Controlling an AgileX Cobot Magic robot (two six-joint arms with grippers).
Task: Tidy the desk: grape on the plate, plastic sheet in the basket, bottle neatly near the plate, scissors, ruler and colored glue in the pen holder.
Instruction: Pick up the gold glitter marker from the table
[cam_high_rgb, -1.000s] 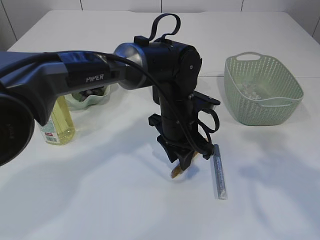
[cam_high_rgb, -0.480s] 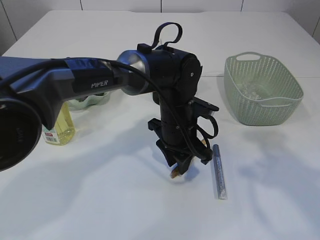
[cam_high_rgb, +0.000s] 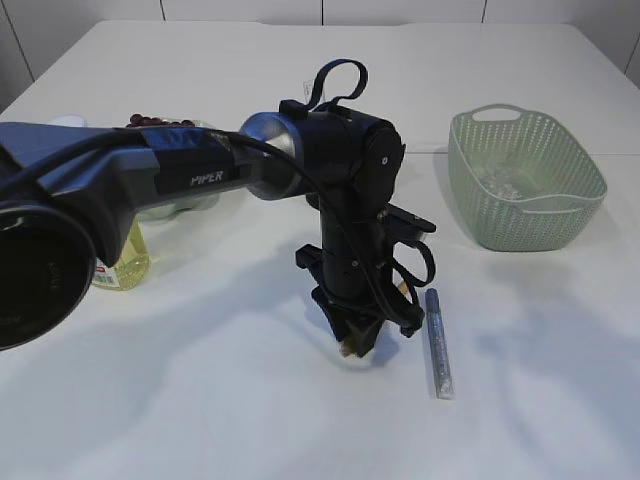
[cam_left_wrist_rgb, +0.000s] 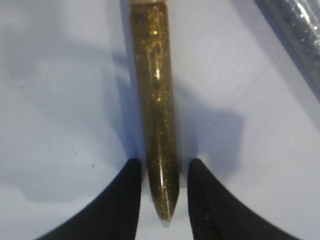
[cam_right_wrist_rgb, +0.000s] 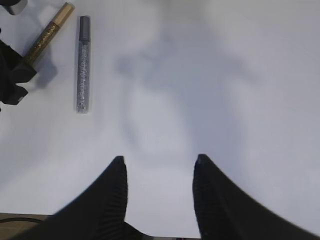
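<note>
A gold glitter glue tube (cam_left_wrist_rgb: 155, 100) lies flat on the white table. My left gripper (cam_left_wrist_rgb: 161, 165) is down over its pointed end, open, one finger on each side, with a sliver of table showing beside the right finger. In the exterior view the left gripper (cam_high_rgb: 355, 343) hides most of that gold tube. A silver glitter glue tube (cam_high_rgb: 437, 342) lies just to its right. My right gripper (cam_right_wrist_rgb: 159, 162) hovers open over bare table with nothing between its fingers. The yellow bottle (cam_high_rgb: 122, 268) stands at the left. Dark grapes (cam_high_rgb: 152, 121) show behind the arm. Scissors are out of view, the pen holder is mostly hidden, and the ruler's end shows behind the left gripper.
A pale green basket (cam_high_rgb: 560, 215) stands at the back right, with crumpled clear plastic (cam_high_rgb: 500, 180) inside. A pale green plate (cam_high_rgb: 190, 205) peeks out under the left arm beside the bottle. In the right wrist view both glue tubes lie at upper left, gold tube (cam_right_wrist_rgb: 47, 34) and silver tube (cam_right_wrist_rgb: 82, 65).
The left arm has sunk lower and its gripper has settled down around the gold tube's end. The grapes now show behind the arm. The right gripper has not visibly moved.
</note>
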